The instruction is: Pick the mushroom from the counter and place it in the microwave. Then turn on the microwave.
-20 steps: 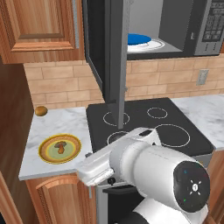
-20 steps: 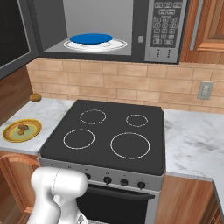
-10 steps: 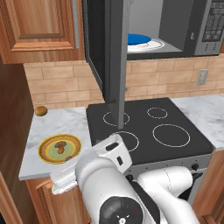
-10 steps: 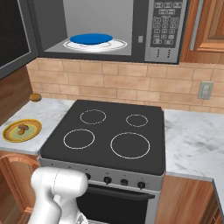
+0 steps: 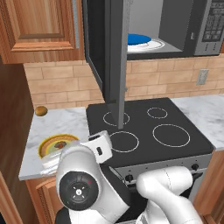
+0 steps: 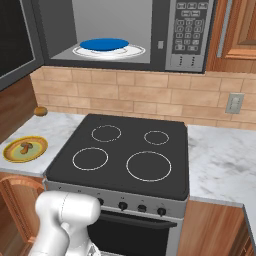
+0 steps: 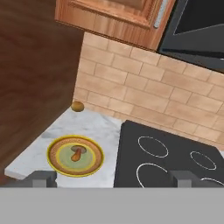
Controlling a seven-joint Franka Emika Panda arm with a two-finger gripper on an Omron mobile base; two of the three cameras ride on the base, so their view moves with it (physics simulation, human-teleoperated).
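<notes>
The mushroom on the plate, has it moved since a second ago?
No. In the right base view the mushroom lies at the same spot on the yellow plate, left of the stovetop, as before. Only the arm has swung.

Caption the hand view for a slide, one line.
Claw open above the counter, mushroom on a yellow plate, brown ball by the wall, stovetop alongside.
</notes>
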